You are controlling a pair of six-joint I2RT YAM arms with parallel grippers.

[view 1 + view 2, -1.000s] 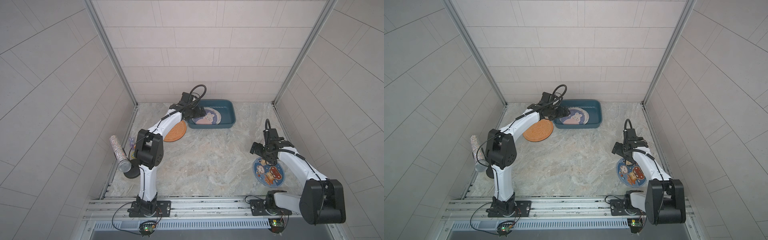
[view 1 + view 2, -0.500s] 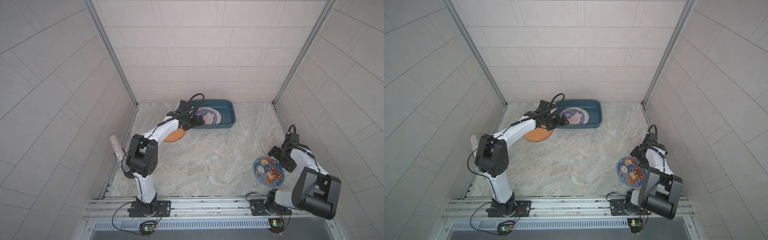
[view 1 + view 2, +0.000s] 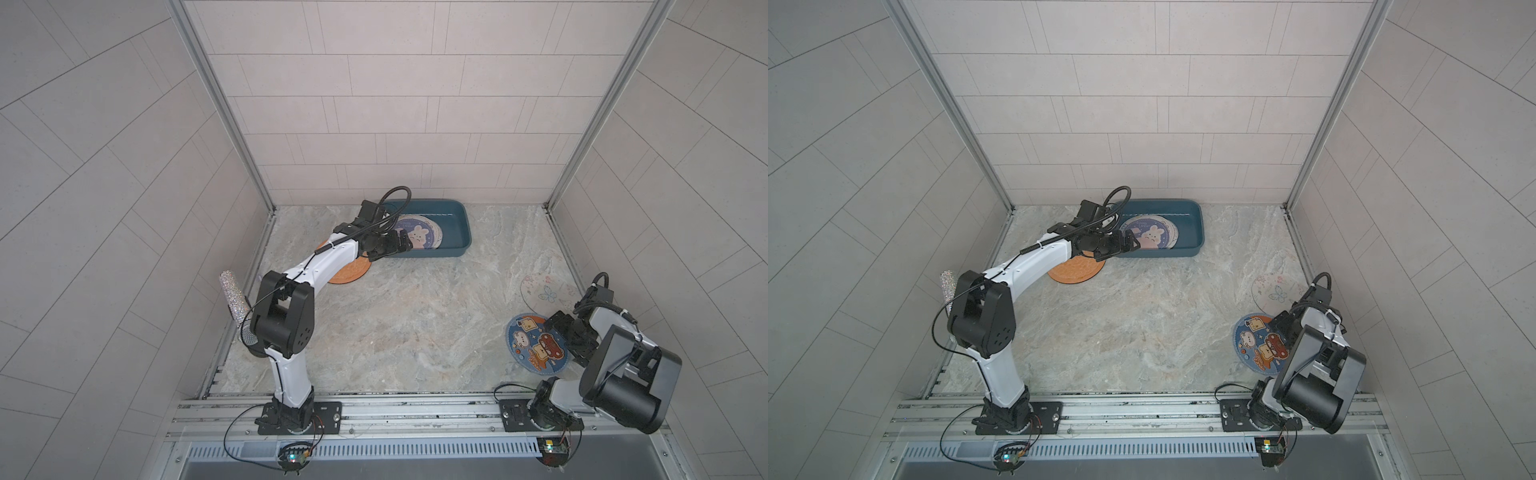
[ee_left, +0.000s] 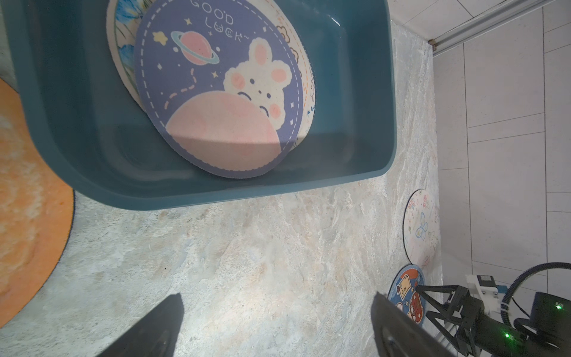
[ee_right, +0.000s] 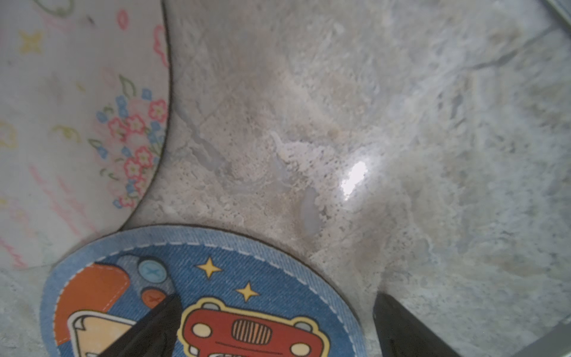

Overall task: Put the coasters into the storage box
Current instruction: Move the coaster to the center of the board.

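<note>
The teal storage box (image 3: 466,232) (image 3: 1199,232) (image 4: 77,139) stands at the back and holds several coasters. On top of them lies a purple bunny coaster (image 3: 417,235) (image 3: 1152,237) (image 4: 222,92). An orange coaster (image 3: 351,272) (image 3: 1077,270) (image 4: 24,201) lies on the floor left of the box. A blue toast-and-car coaster (image 3: 532,347) (image 3: 1258,345) (image 5: 231,287) and a pale butterfly coaster (image 3: 546,293) (image 3: 1277,291) (image 5: 71,123) lie at the right. My left gripper (image 3: 395,245) (image 3: 1127,245) (image 4: 278,315) hangs open and empty at the box's near left corner. My right gripper (image 3: 567,336) (image 3: 1285,328) (image 5: 278,318) is open, straddling the blue coaster's edge.
A glittery silver cylinder (image 3: 232,299) (image 3: 947,289) leans at the left wall beside the left arm. Tiled walls close in the marble floor (image 3: 415,324) on three sides. A metal rail (image 3: 415,409) with both arm bases runs along the front.
The left gripper drew back from over the box to its near left corner. The right arm folded back toward its base, with its gripper now low at the blue coaster's edge. Both stayed open.
</note>
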